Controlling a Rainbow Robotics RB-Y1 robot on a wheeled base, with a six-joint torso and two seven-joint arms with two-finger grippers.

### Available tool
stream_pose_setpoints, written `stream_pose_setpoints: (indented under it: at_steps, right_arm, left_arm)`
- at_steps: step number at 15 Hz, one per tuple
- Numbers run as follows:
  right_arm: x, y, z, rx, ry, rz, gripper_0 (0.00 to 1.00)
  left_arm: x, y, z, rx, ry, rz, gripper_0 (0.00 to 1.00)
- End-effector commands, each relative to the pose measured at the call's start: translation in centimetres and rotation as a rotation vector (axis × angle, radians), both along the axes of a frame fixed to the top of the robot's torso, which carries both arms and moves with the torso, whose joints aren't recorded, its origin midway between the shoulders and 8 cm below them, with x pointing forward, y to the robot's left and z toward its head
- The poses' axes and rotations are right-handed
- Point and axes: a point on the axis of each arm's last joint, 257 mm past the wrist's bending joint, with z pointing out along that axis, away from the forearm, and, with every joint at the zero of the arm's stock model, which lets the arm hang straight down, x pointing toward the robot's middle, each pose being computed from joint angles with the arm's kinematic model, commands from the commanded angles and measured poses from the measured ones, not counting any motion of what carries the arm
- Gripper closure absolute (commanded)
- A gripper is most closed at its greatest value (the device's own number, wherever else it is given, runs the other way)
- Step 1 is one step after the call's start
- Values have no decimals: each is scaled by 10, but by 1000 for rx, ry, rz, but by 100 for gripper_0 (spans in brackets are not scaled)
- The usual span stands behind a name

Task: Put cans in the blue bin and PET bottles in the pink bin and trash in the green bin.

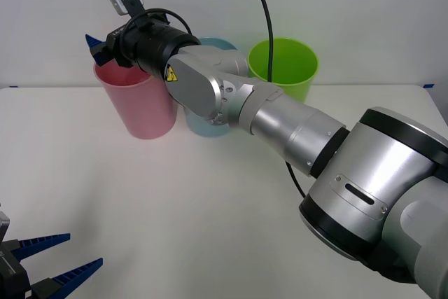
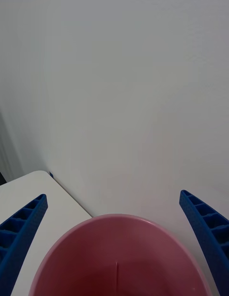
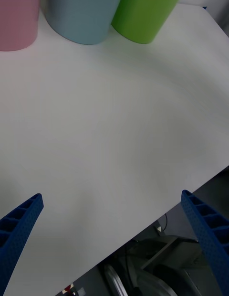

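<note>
My right hand hangs directly over the mouth of the pink bin, its blue fingers spread wide with nothing between them. The arm reaches across the table in front of the blue bin, which stands between the pink bin and the green bin in a row along the far edge, against the wall. I cannot see the PET bottle on the table; from the wrist camera I look down into the pink bin, but its bottom is out of sight, so I cannot tell whether the bottle lies inside. The wide-open, empty fingers poised above the rim suit a drop into this bin, and that is my reading of the pose. My left hand waits low at the near left corner of the table, fingers also wide apart and empty, well clear of the three bins.
</note>
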Motion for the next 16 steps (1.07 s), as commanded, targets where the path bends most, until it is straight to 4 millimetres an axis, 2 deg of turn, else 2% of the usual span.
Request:
stream_pose_setpoints:
  at_steps: [1, 2, 4, 5, 7, 8, 9, 12, 14, 16]
  right_arm:
    - [-14, 13, 17, 43, -4, 38, 6]
    - [-20, 18, 24, 56, -8, 54, 6]
    - [-52, 38, 27, 71, 9, 138, 6]
    - [-73, 47, 28, 87, 17, 187, 6]
    - [-131, 63, 31, 117, 35, 313, 6]
    - [-146, 56, 33, 124, 28, 342, 6]
    - [-154, 36, 31, 122, 23, 358, 6]
    - [-167, -9, 26, 130, -9, 359, 6]
    - [-177, -32, 20, 133, -24, 355, 6]
    - [-187, -59, 9, 127, -33, 343, 6]
  left_arm:
    - [0, 0, 0, 0, 0, 0, 0]
    - [0, 0, 0, 0, 0, 0, 0]
    - [0, 0, 0, 0, 0, 0, 0]
    - [0, 0, 0, 0, 0, 0, 0]
    - [0, 0, 0, 0, 0, 0, 0]
    - [0, 0, 0, 0, 0, 0, 0]
    - [0, 0, 0, 0, 0, 0, 0]
    - [0, 0, 0, 0, 0, 0, 0]
    - [0, 0, 0, 0, 0, 0, 0]
    - [0, 0, 0, 0, 0, 0, 0]
